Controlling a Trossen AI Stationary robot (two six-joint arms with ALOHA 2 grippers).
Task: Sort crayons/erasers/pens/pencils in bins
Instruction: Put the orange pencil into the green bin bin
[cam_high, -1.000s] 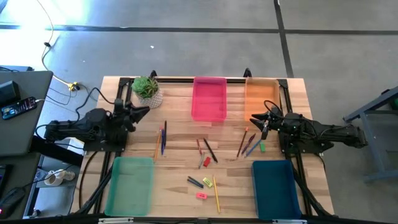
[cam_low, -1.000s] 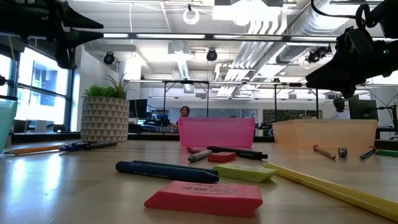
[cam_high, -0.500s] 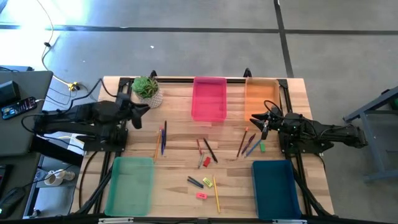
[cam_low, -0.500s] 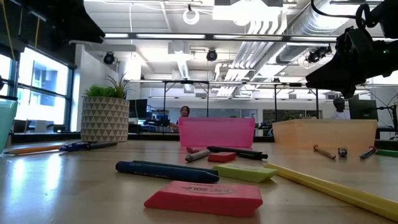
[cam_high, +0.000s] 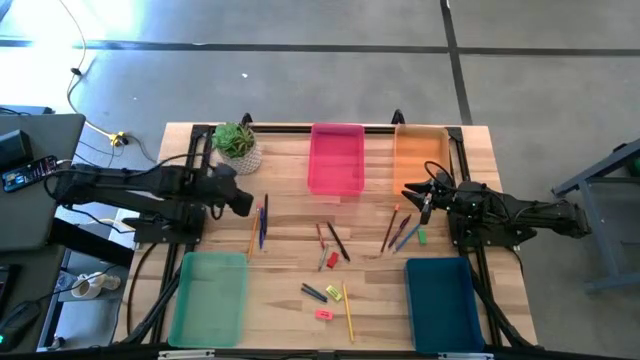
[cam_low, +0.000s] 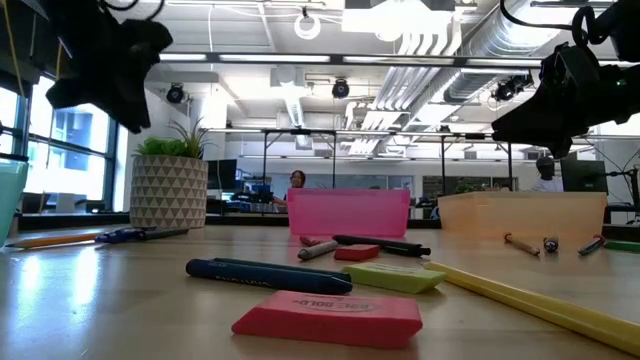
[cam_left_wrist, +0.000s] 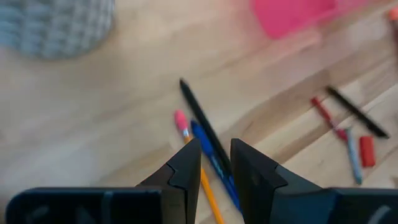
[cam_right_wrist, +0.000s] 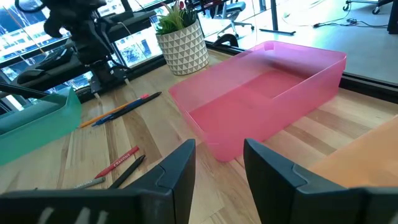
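Three thin sticks — a yellow pencil with a pink eraser tip (cam_left_wrist: 193, 155), a blue pen (cam_left_wrist: 214, 165) and a black pen (cam_left_wrist: 202, 121) — lying side by side just beyond the left gripper (cam_high: 243, 204), long axes running roughly along its line of reach. Left gripper fingers (cam_left_wrist: 186, 171) set at a narrow gap, holding nothing, poised above the near ends; far nearer this cluster than the right gripper (cam_high: 418, 196). Right gripper parked near the translucent orange plastic bin (cam_high: 420, 150), fingers (cam_right_wrist: 177, 168) apart, empty. Four shallow trays, all apparently empty: pink plastic bin (cam_high: 336, 160), orange bin, light green plastic bin (cam_high: 210, 298), dark teal plastic bin (cam_high: 440, 300). Remaining sticks and small block erasers (cam_high: 324, 314) scattered mid-table, unsorted.
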